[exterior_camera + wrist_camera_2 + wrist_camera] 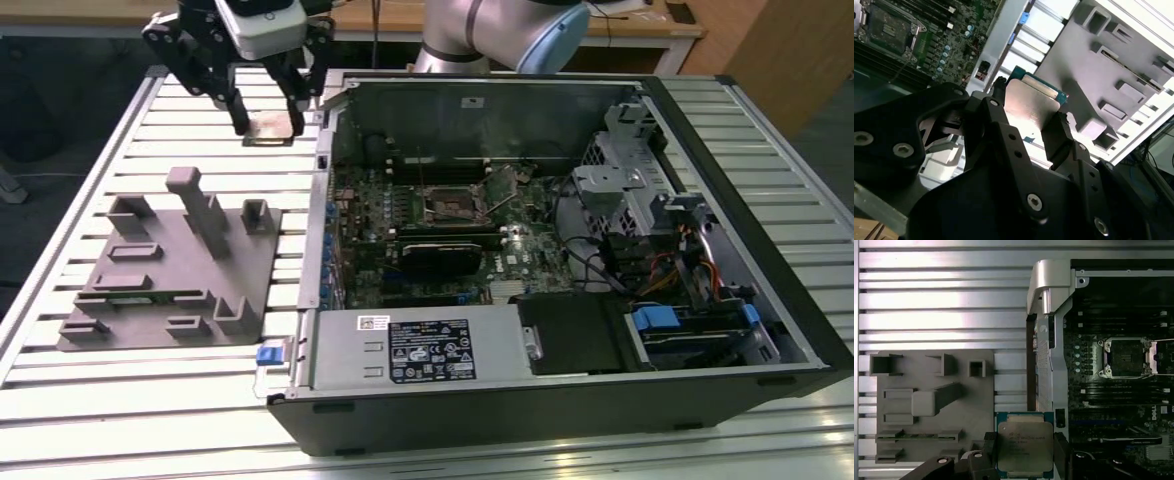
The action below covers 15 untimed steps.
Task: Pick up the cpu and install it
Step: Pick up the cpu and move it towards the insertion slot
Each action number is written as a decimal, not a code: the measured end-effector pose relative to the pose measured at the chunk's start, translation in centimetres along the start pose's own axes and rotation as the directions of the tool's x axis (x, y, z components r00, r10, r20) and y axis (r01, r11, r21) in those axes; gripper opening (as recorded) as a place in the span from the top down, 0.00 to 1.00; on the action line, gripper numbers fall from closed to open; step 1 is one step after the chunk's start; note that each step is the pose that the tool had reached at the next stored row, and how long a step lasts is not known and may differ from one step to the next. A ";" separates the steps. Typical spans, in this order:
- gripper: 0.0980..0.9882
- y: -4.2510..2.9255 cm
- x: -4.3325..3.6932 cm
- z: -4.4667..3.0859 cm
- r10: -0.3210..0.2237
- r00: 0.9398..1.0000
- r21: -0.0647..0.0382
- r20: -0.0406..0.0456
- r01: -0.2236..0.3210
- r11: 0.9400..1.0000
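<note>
Tool (271, 128) grips the cpu (275, 131) by two opposite edges, held clear above the ribbed aluminium counter (187, 145) near its far edge in the exterior view. The first wrist view adds the chip's green rim and silvery square lid, the moulded grey fixture (934, 405) and the black socket (1126, 357).

case wall (324, 175) between claw (270, 126), cpu (1025, 445) and socket (450, 203)

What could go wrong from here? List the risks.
1. The claw grips the cpu by two edges; it could slip onto the slatted table.
2. The case wall stands between cpu and socket; a low carry could strike it.
3. A tilted placement might damage the socket.
</note>
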State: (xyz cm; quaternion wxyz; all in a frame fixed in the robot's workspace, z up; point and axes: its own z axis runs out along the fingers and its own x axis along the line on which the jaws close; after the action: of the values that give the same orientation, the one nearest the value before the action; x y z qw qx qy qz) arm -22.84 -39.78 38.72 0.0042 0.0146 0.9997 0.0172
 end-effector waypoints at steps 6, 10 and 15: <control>0.50 0.11 -1.52 0.02 0.000 1.000 0.000 0.000 0.000 1.000; 0.50 0.23 -2.58 0.03 0.000 1.000 0.000 0.000 0.000 1.000; 0.50 0.43 -3.86 0.04 0.000 1.000 0.000 0.000 0.000 1.000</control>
State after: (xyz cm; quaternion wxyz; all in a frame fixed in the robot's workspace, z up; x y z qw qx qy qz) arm -18.97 -39.46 38.72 0.0042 0.0146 0.9997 0.0172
